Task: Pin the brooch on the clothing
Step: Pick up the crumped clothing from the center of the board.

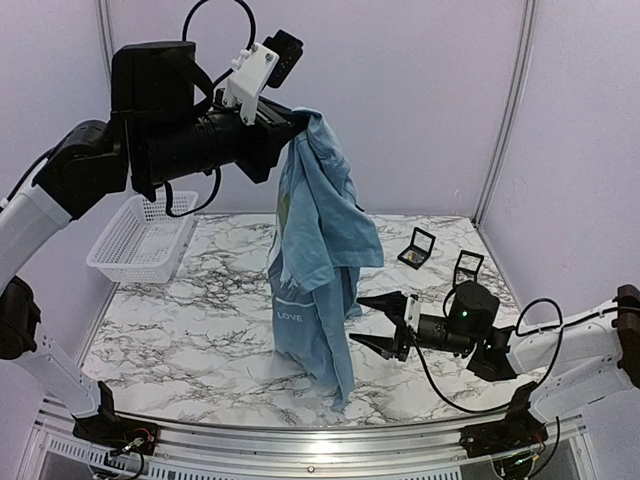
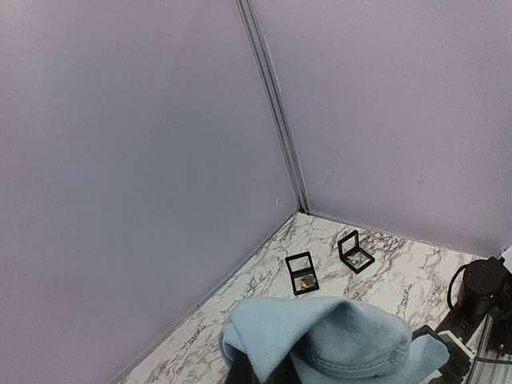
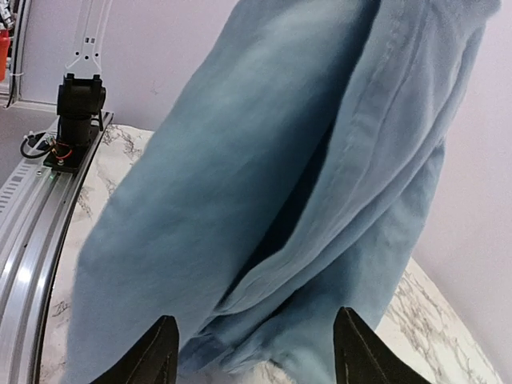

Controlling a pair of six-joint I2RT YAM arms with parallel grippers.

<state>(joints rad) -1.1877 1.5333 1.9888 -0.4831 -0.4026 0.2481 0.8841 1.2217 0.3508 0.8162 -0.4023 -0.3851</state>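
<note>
One shirt (image 1: 315, 250), light blue, hangs from the left hand (image 1: 292, 125), which is raised high above the bench (image 1: 200, 330) and clamped on a bunch of the cloth near its top. From there the shirt falls in long folds, and its lower end reaches the marble top near the front middle. Small white letters reading "LOVE" show low on it in the top view. In the left wrist view the gripped cloth sits as a blue heap at the bottom edge, and the fingers themselves are almost hidden under it.

The right hand (image 1: 372, 323) lies low over the bench, turned on its side, its two fingers spread wide with nothing between them. Their tips point at the lower part of the shirt, just beside it; whether they touch the cloth cannot be told. The right wrist view shows both dark fingertips (image 3: 157, 354) at the bottom and the blue folds filling the space ahead.

Two small black square cases stand open on the far right of the bench, one case (image 1: 417, 246) nearer the middle, the other case (image 1: 467, 268) nearer the right wall. In the left wrist view a tiny dull-gold spot, the brooch (image 2: 306, 280) as far as can be made out, lies in the first of these, well apart from the shirt. One white mesh basket (image 1: 140, 240) sits at the far left.
</note>
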